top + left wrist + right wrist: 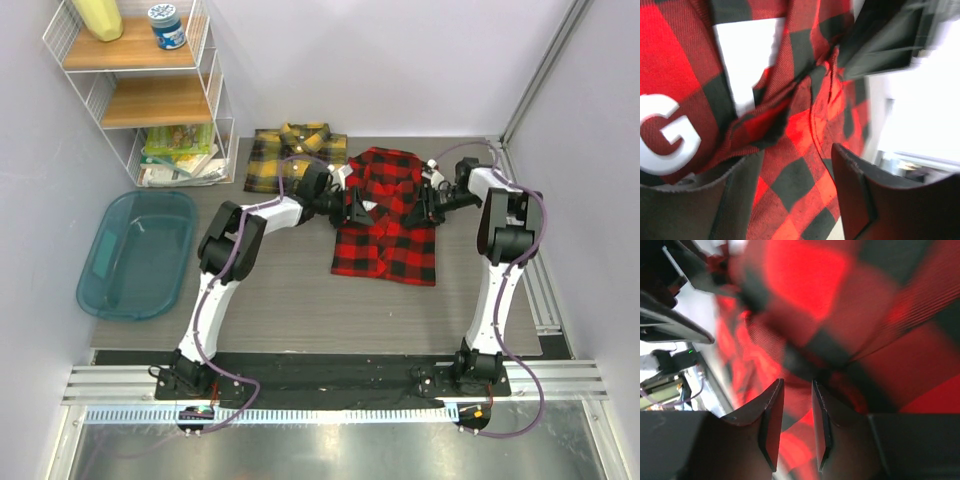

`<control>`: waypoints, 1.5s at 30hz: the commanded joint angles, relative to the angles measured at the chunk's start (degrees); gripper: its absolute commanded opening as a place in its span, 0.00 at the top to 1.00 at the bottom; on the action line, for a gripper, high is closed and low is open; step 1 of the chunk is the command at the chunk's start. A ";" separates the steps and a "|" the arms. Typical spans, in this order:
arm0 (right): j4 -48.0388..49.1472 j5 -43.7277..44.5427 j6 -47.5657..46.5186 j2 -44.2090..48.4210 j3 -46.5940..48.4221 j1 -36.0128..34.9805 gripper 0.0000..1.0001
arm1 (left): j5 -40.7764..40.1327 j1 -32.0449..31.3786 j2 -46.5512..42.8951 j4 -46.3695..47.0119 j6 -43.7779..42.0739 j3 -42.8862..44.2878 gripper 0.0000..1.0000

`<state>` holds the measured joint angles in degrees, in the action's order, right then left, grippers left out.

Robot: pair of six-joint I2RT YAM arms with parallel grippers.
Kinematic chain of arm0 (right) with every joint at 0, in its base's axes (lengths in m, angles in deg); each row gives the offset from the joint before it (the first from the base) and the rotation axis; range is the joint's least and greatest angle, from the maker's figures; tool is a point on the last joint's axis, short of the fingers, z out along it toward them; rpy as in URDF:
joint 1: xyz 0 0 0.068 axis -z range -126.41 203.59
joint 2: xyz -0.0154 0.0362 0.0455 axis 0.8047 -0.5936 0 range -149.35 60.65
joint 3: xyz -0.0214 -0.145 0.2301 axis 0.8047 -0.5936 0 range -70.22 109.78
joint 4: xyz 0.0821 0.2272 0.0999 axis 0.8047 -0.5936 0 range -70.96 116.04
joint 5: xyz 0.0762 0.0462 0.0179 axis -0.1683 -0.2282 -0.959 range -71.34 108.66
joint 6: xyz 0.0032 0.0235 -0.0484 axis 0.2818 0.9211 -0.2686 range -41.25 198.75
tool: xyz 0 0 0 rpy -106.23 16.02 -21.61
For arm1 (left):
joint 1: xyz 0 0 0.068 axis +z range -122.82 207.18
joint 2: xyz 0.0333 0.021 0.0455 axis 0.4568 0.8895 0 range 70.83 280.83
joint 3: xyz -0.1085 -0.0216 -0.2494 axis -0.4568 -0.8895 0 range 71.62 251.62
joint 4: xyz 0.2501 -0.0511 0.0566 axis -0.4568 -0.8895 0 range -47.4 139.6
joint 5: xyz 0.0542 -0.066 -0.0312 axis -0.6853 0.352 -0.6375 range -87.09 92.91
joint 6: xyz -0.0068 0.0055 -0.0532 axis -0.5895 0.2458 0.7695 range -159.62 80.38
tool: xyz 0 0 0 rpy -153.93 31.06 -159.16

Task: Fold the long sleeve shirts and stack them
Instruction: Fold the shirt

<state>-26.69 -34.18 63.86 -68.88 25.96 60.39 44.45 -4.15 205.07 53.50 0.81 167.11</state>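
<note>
Okay, I'm on the overhead view, and I'm calling everything off the red-and-black check shirt (385,225). It lies flat on the grey table (280,310), collar away from the arm bases and hem toward them, in a tidy oblong shape.

The left gripper (347,205) is at the shirt's edge on the left arm's side, about halfway along. The right gripper (432,200) is at the opposite edge, so the shirt sits squarely between the two.

On the left wrist view, the fingers (865,200) stand wide apart. Bunched red check fills the gap between them, but I see no pinch on it. White block lettering (667,135) shows on the cloth just beyond, one letter a G.

On the right wrist view, the fingers (772,425) are drawn close, with only a narrow slot between them. Creases in the red cloth run down to their tips, so this hand has the shirt's edge nipped. The view is blurred and I can't say how much cloth is caught.

The yellow-and-black check shirt (290,155) lies folded just beside the red shirt's collar corner, on the left arm's side. A teal tub (140,250) sits well out past the red shirt on that same side, and a wire shelf (135,100) stands beyond the tub.
</note>
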 commanded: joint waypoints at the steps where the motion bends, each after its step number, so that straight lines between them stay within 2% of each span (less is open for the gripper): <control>1: 5.79 4.85 3.30 -4.06 1.56 -0.48 0.65 | -3.48 1.54 4.10 -3.72 0.02 2.25 0.38; 6: 7.64 8.98 1.63 -1.35 -5.73 -0.48 0.66 | -2.53 1.36 3.41 -6.54 -0.17 -0.81 0.38; 8: 7.47 9.24 0.05 0.41 -8.64 -0.48 0.64 | 0.64 0.66 1.31 -9.24 -5.33 -1.44 0.34; 9: 6.51 9.33 -0.74 1.47 -8.73 -0.48 0.64 | 0.65 -0.12 -3.41 -9.61 -7.53 -3.35 0.29; 12: 2.57 7.58 -2.59 5.42 -5.31 -0.48 0.62 | -0.13 -0.66 -13.86 -11.10 -17.11 -7.75 0.26; 16: -1.76 2.48 -3.39 11.56 -2.75 -1.96 0.61 | -4.79 -1.01 -26.09 -18.12 -36.96 -12.68 0.22; 17: -1.50 2.56 -3.39 12.63 -3.28 -2.58 0.62 | -8.37 -1.97 -27.52 -20.58 -45.96 -14.08 0.22; 18: -0.80 2.65 -3.12 13.51 -3.72 -3.37 0.62 | -11.01 -2.76 -28.93 -24.78 -50.57 -14.97 0.22; 19: -0.27 3.52 -3.04 14.30 -4.68 -4.95 0.62 | -13.48 -3.73 -31.55 -25.78 -54.88 -16.28 0.22; 20: 0.69 4.40 -2.60 15.18 -5.30 -5.92 0.61 | -19.68 -6.52 -33.32 -25.61 -63.71 -20.47 0.22; 22: 3.50 5.81 -1.89 15.37 -6.18 -6.81 0.62 | -25.60 -9.87 -36.05 -20.01 -70.54 -25.93 0.22; 24: 5.52 8.19 -1.28 14.32 -5.75 -10.58 0.62 | -31.66 -14.18 -39.13 -14.74 -76.69 -32.80 0.21; 25: 6.32 8.28 -0.49 13.96 -5.66 -11.20 0.62 | -33.44 -15.50 -39.66 -9.93 -78.29 -34.56 0.21; 29: 8.52 10.47 -0.40 9.93 -3.38 -13.83 0.63 | -37.93 -21.21 -38.01 -1.55 -83.05 -39.57 0.23; 33: 9.31 13.28 -1.62 4.66 -1.18 -14.10 0.64 | -40.92 -25.08 -35.28 6.71 -86.91 -42.04 0.26; 38: 9.58 14.52 -3.21 2.36 -1.87 -14.10 0.65 | -44.96 -28.69 -29.65 16.90 -92.01 -44.06 0.28; 45: 10.19 15.31 -4.53 1.66 -4.24 -14.19 0.65 | -49.10 -29.66 -19.90 25.09 -94.74 -41.43 0.31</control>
<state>-18.73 -23.64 62.11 -65.78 23.01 46.21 -1.93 -33.83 179.80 73.29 -91.36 124.86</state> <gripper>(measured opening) 0.347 0.703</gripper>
